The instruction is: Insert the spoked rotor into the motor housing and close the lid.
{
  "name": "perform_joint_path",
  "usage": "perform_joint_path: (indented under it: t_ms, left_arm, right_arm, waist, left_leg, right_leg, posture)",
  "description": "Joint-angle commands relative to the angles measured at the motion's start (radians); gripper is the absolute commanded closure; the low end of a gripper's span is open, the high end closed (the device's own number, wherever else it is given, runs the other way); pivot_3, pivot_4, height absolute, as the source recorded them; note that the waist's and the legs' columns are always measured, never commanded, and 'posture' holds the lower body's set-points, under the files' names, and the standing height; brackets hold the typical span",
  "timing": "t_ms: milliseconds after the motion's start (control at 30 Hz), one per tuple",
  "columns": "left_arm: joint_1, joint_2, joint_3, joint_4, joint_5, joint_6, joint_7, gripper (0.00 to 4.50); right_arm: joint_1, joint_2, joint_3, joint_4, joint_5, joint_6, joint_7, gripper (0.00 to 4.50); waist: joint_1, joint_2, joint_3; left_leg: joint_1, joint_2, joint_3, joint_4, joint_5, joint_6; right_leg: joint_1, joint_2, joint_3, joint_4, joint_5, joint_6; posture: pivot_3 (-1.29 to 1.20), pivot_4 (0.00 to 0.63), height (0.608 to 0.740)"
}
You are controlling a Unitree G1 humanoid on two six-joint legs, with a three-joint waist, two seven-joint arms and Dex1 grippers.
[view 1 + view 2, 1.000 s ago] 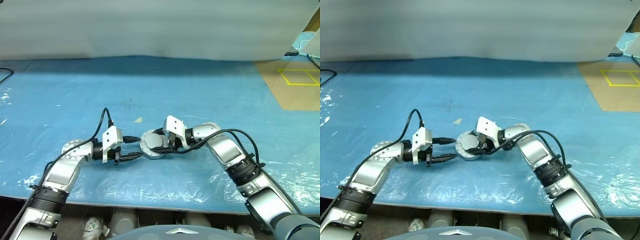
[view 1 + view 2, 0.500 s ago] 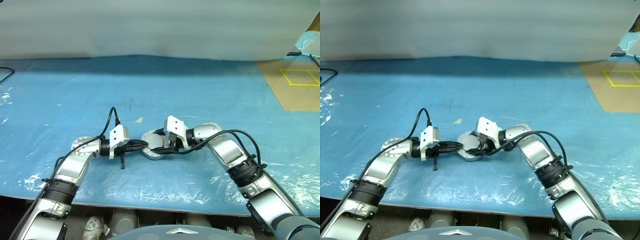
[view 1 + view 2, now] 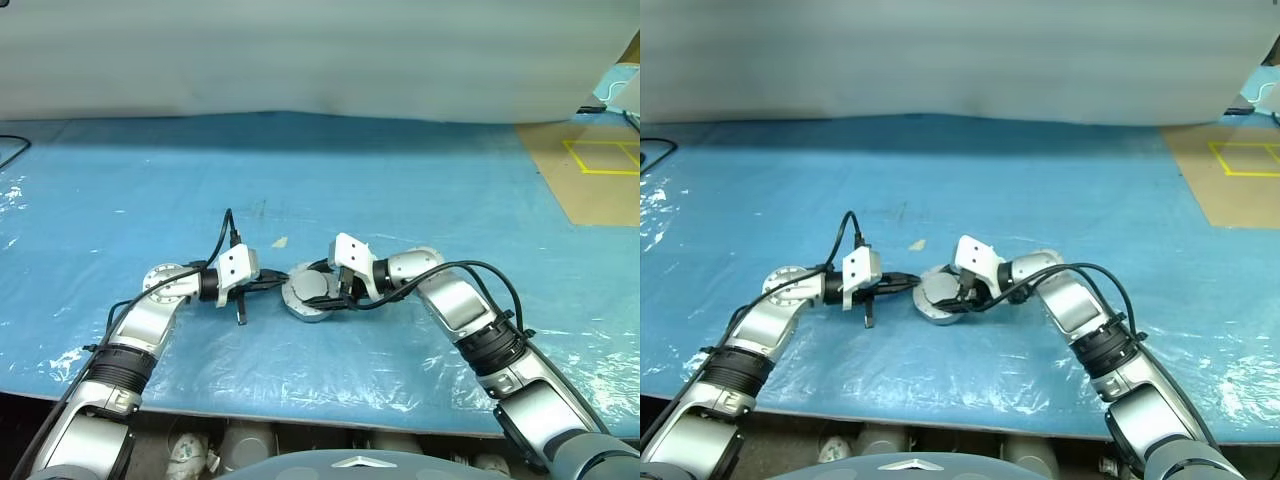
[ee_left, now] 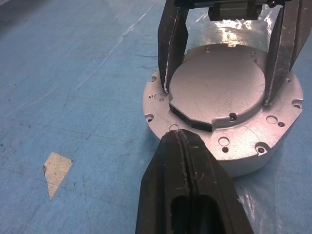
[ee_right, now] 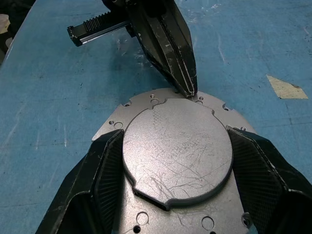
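Your left fingers (image 4: 165, 165) are pressing flat together with no gap between them, grasping nothing, and their joined tip is touching the top edge of the motor housing's (image 4: 214, 87) flange, right by one of the small holes near the rim. Your right fingers (image 5: 105, 165) are coming in from the opposite side and straddling the raised round plate on top of the housing, one finger against each side of it, so they're clamping the housing by that plate.

The housing itself is sitting flat on the blue worktop (image 3: 400, 180), near the front edge and roughly in the middle between your two arms. It's showing a plain silver face: a wide flange with a ring of holes and the scratched round plate stepped up in the centre.

Moving outward, the left gripper (image 3: 283, 283) is pointing across to the right and dipping slightly down, with the wrist bending inward and the elbow sticking out to the left. A black cable (image 3: 225, 230) is looping up over that wrist. The right gripper (image 5: 175, 136) is mirroring it, pointing left and tilting downward, with the forearm running back to the lower right.

A small pale scrap (image 4: 56, 165) is lying on the worktop just behind the housing.
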Motion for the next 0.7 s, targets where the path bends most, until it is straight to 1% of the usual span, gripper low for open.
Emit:
perform_joint_path:
  t_ms: [33, 133, 167, 200, 233, 267, 367, 467, 600, 700]
  left_arm:
    - [0.021, -0.009, -0.046, 0.021, 0.039, -0.001, -0.007, 4.47]
    - [0.008, -0.028, -0.046, 0.020, 0.031, 0.006, -0.002, 4.47]
    - [0.005, -0.030, -0.047, 0.018, 0.030, 0.008, -0.003, 4.50]
    - [0.003, -0.031, -0.048, 0.018, 0.030, 0.007, -0.006, 4.50]
    - [0.001, -0.032, -0.049, 0.018, 0.031, 0.007, -0.007, 4.50]
    - [0.000, -0.031, -0.051, 0.020, 0.031, 0.006, -0.010, 4.50]
    - [0.000, -0.030, -0.052, 0.024, 0.029, 0.008, -0.015, 4.50]
    - [-0.001, -0.030, -0.055, 0.022, 0.025, 0.008, -0.024, 4.50]
    - [-0.018, -0.032, -0.056, 0.044, 0.029, -0.001, -0.034, 4.50]
    - [-0.037, -0.035, -0.057, 0.073, 0.039, -0.013, -0.034, 4.50]
  right_arm:
    - [0.030, -0.042, 0.007, 0.063, -0.042, 0.053, -0.017, 1.53]
    - [0.030, -0.040, 0.001, 0.064, -0.041, 0.028, -0.015, 1.53]
    - [0.031, -0.040, -0.003, 0.058, -0.034, 0.019, -0.008, 0.79]
    - [0.035, -0.035, -0.015, 0.040, -0.013, 0.026, -0.001, 0.53]
    - [0.037, -0.031, -0.025, 0.027, 0.002, 0.032, 0.004, 0.16]
    - [0.034, -0.016, -0.043, 0.013, 0.026, 0.070, -0.004, 0.04]
    - [0.034, -0.012, -0.050, -0.014, 0.034, 0.080, -0.011, 0.04]
    - [0.037, -0.029, -0.052, -0.038, 0.031, 0.072, -0.007, 0.04]
    - [0.021, -0.049, -0.086, -0.090, 0.047, 0.069, -0.005, 0.04]
    - [0.013, -0.058, -0.123, -0.167, 0.074, 0.086, -0.020, 0.04]
  waist:
    - [0.000, 0.000, 0.000]
    - [0.001, 0.000, -0.001]
    - [0.001, 0.000, -0.001]
    - [0.002, 0.000, -0.001]
    - [0.003, 0.000, -0.001]
    - [0.004, 0.000, -0.001]
    - [0.004, 0.000, -0.001]
    - [0.003, 0.000, -0.001]
    - [0.005, 0.000, 0.000]
    - [0.006, 0.000, 0.000]
  left_leg:
    - [0.000, 0.000, 0.000, 0.000, 0.000, 0.000]
    - [0.000, 0.000, 0.000, 0.000, 0.000, 0.000]
    - [-0.001, 0.000, 0.000, 0.000, 0.000, 0.000]
    - [-0.001, 0.000, 0.000, 0.000, 0.000, 0.000]
    - [-0.002, 0.000, 0.000, 0.000, 0.000, 0.000]
    - [-0.002, 0.000, 0.000, -0.001, 0.000, 0.000]
    - [-0.003, 0.000, 0.001, -0.002, 0.000, 0.000]
    - [-0.004, 0.000, 0.001, -0.004, 0.002, -0.003]
    - [-0.009, -0.001, 0.002, -0.004, 0.003, -0.004]
    - [-0.011, -0.001, 0.002, -0.004, 0.003, -0.004]
  right_leg:
    - [0.000, 0.000, 0.000, 0.000, 0.000, 0.000]
    - [0.000, 0.000, 0.000, -0.001, 0.000, 0.000]
    - [0.000, 0.000, 0.000, -0.001, 0.000, 0.000]
    - [0.000, 0.000, 0.000, -0.001, 0.000, 0.000]
    - [-0.001, -0.001, 0.000, -0.001, 0.000, 0.000]
    - [-0.001, -0.001, 0.000, -0.001, 0.000, 0.000]
    - [-0.003, 0.000, 0.000, -0.002, 0.002, -0.003]
    - [-0.003, 0.000, 0.000, -0.002, 0.001, -0.003]
    - [-0.008, 0.000, 0.000, -0.002, 0.001, -0.003]
    - [-0.010, 0.000, 0.000, -0.002, 0.001, -0.003]
  posture:
    - [0.00, 0.150, 0.740]
    - [0.00, 0.150, 0.740]
    - [0.00, 0.150, 0.740]
    - [0.00, 0.150, 0.740]
    - [0.00, 0.150, 0.740]
    - [0.00, 0.150, 0.740]
    - [0.00, 0.150, 0.740]
    - [0.00, 0.150, 0.740]
    - [0.00, 0.150, 0.740]
    - [0.00, 0.150, 0.740]
